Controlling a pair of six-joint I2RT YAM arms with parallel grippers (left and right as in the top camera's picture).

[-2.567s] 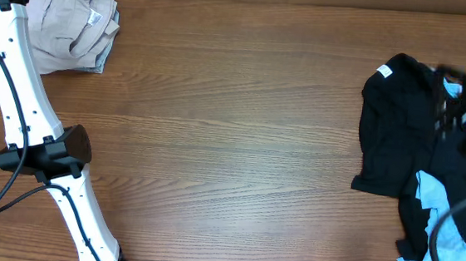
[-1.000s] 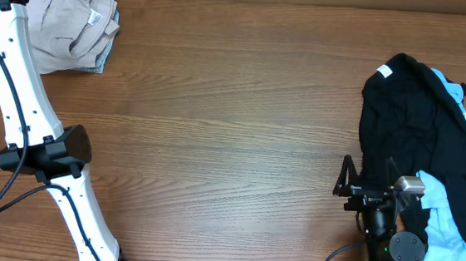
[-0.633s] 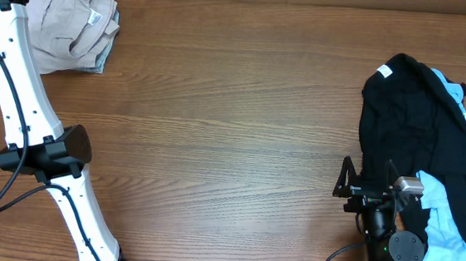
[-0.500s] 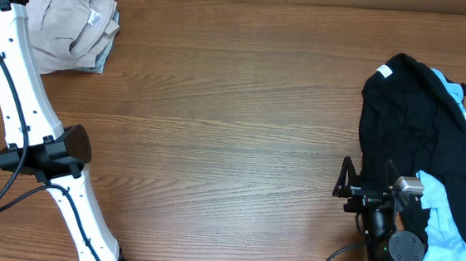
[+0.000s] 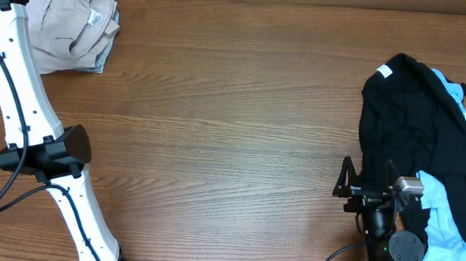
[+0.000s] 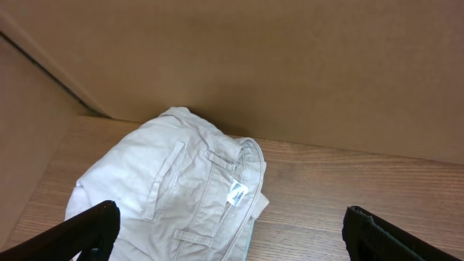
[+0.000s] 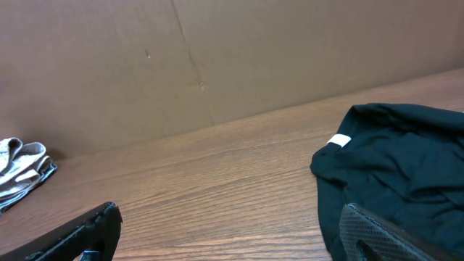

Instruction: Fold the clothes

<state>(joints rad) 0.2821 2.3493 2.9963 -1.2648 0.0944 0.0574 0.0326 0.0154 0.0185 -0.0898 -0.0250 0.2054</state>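
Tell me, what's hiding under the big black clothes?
A sky-blue garment pokes out from the black garment along its far right edge and at its near end. How much more lies underneath is covered.

White arm [image 5: 21, 89], black cable [image 5: 12, 178] (looped), black right gripper [image 5: 368, 173]

A wood-grain table [image 5: 233, 130] spreads wide under soft, even light. Behind it stands a plain brown board wall [image 7: 239, 51], one seam running down it, meeting a side panel [image 6: 29, 123] at the corner.
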